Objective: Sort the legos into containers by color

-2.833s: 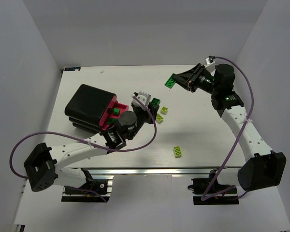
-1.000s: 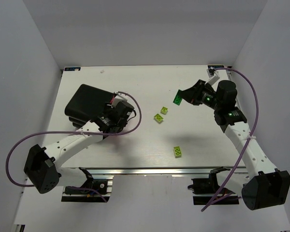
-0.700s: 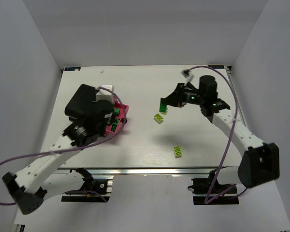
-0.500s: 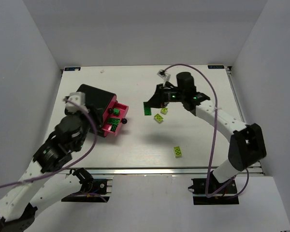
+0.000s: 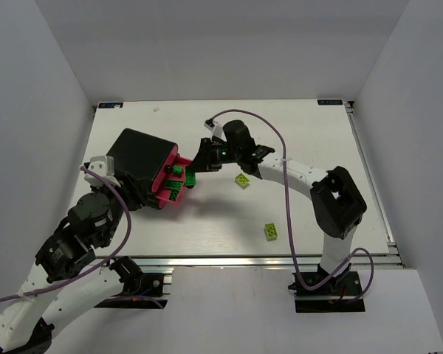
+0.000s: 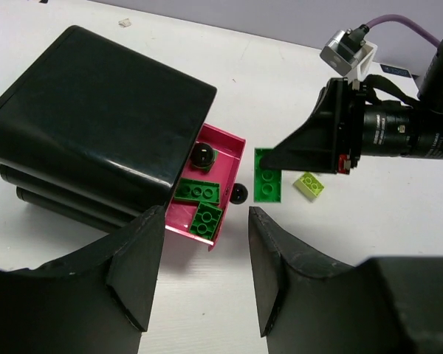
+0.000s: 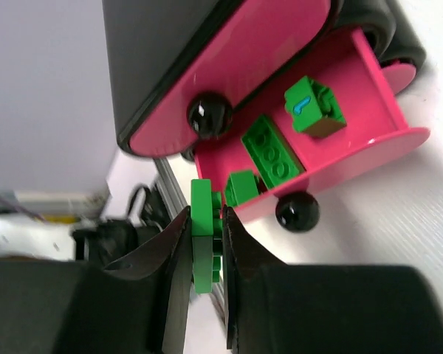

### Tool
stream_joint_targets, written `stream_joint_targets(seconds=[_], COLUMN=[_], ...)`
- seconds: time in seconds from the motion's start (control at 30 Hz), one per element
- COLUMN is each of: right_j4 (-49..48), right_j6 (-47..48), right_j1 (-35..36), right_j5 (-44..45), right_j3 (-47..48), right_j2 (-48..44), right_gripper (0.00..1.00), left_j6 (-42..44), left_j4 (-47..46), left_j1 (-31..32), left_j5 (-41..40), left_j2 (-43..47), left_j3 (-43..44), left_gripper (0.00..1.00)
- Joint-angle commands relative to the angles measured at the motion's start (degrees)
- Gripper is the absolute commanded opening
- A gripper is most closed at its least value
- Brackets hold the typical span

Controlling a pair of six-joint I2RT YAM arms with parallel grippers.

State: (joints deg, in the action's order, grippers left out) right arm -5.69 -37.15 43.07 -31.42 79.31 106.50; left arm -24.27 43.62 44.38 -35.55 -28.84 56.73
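Dark green studded plastic brick [image 5: 191, 178] now at centre-left of the top view, just beside the front wall of the open magenta-pink drawer [image 5: 165, 199]. A few seconds ago held high near the upper right of that frame, well apart from the drawer. Pinched on its flat sides by the right claw [image 7: 204, 221], standing on edge in the right wrist view, not yet let go. Carried in that short time across the white counter [image 5: 303, 147], with the right arm now stretched long toward the left.

Inside the drawer, three other green bricks [image 6: 197, 192] already lying flat. So, by judgement, the correct compartment for this colour. In the left wrist view, held brick a little outside the drawer front, next to the round black knob [image 6: 238, 194], not clearly above the inside. Height over the rim: cannot tell.

Left claw [image 6: 204, 214] pulled back toward the lower left of the top view, still close to the black rounded cabinet [image 5: 139, 155], after working at the drawer a moment before. Fingers spread, nothing between them. Consequence: free way to the drawer for the right arm.

Two lime yellow-green bricks [image 5: 242, 180] loose on the counter, right of the drawer and lower in the frame, not yet sorted. Probably a small shift further over the drawer needed before release. Otherwise a risk of dropping the brick on the counter in front.
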Motion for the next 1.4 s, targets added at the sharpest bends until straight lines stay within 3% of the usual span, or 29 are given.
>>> stream_joint_targets(seconds=[0.0, 0.23, 0.6, 0.63, 0.67, 0.73, 0.77, 0.93, 1.03, 1.13, 1.2, 1.23, 1.3, 1.37], right_j4=[-7.06, 2.87, 8.95, 8.95, 8.60, 8.07, 7.81, 7.10, 7.10, 6.84, 6.75, 6.66, 7.01, 9.19], right_j6=[-11.45, -12.07, -11.81, -11.81, -11.81, -11.81, -11.64, -11.11, -10.93, -9.88, -8.21, -5.94, -1.46, 9.60], right_j1=[0.26, 3.24, 4.74, 4.74, 4.83, 4.92, 5.01, 5.36, 5.18, 4.83, 4.74, 4.31, 3.43, 2.55], right_j5=[4.78, 12.42, 16.57, 16.48, 16.30, 15.60, 15.60, 15.16, 14.81, 14.37, 14.45, 14.46, 14.19, 13.93], right_j3=[1.63, 12.09, 15.62, 15.09, 14.91, 14.47, 13.95, 13.15, 12.98, 12.71, 12.63, 12.54, 12.45, 12.98], right_j2=[0.99, 7.22, 10.05, 9.96, 10.04, 10.22, 10.22, 10.05, 9.52, 8.21, 6.37, 5.57, 3.12, 1.35], right_gripper=[0.00, 0.00, 0.00, 0.02, 0.16, 0.28, 0.44, 0.56, 0.57, 0.49, 0.27, 0.00, 0.00, 0.00], left_j6=[-0.69, -1.39, -1.57, -1.48, -1.48, -1.48, -1.48, -1.65, -1.66, -1.22, -0.61, -0.34, 0.36, 0.98], left_j4=[2.00, 2.97, 2.53, 2.53, 2.27, 2.18, 2.18, 2.09, 2.00, 0.77, -1.16, -3.08, -5.37, -9.76], left_j1=[0.18, 0.18, 0.18, 0.18, 0.18, 0.18, 0.18, 0.18, 0.18, 0.18, 0.18, 0.18, 0.18, 0.18], left_j5=[-0.48, -1.36, -1.10, -1.10, -1.01, -0.84, -0.75, -0.22, 0.39, 3.10, 5.22, 8.45, 12.15, 17.95], left_j2=[1.41, 3.61, 4.49, 4.49, 4.49, 4.41, 4.41, 4.67, 4.67, 4.32, 3.97, 3.10, 1.78, -0.94], left_j3=[1.19, -0.39, -1.27, -1.27, -1.27, -1.36, -1.36, -1.71, -1.89, -2.50, -3.90, -4.52, -6.70, -8.21], left_gripper=[0.59, 0.59, 0.59, 0.60, 0.60, 0.59, 0.59, 0.60, 0.59, 0.56, 0.40, 0.28, 0.18, 0.09])
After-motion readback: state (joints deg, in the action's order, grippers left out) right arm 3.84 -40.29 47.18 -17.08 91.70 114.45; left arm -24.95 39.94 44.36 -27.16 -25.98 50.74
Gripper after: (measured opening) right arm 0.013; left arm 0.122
